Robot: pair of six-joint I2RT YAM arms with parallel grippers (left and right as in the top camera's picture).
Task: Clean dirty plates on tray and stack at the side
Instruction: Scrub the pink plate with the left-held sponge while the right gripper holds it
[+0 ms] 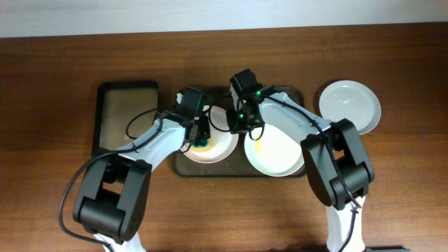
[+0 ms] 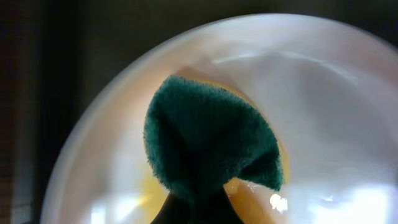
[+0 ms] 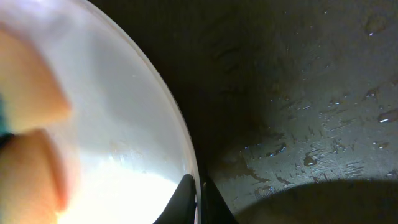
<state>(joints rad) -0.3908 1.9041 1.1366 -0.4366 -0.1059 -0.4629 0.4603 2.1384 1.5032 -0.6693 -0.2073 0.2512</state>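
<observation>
The tray (image 1: 297,93) holds two white plates. My left gripper (image 1: 201,135) is shut on a green and yellow sponge (image 1: 201,145) and presses it onto the left plate (image 1: 220,145). In the left wrist view the sponge (image 2: 211,143) lies on that plate (image 2: 323,124), over a yellowish smear, with the gripper (image 2: 199,214) at the bottom edge. My right gripper (image 1: 241,128) is shut on the left plate's right rim; the right wrist view shows its fingers (image 3: 198,196) pinching the rim (image 3: 180,124). The second plate (image 1: 280,150) lies right of it, with a faint yellow smear. A third plate (image 1: 350,105) rests on the table beside the tray.
A smaller black tray (image 1: 105,119) stands left of the big tray, with nothing visible in it. The tray floor (image 3: 311,93) is wet with droplets. Both arms reach over the middle of the tray. The table (image 1: 56,84) is brown wood.
</observation>
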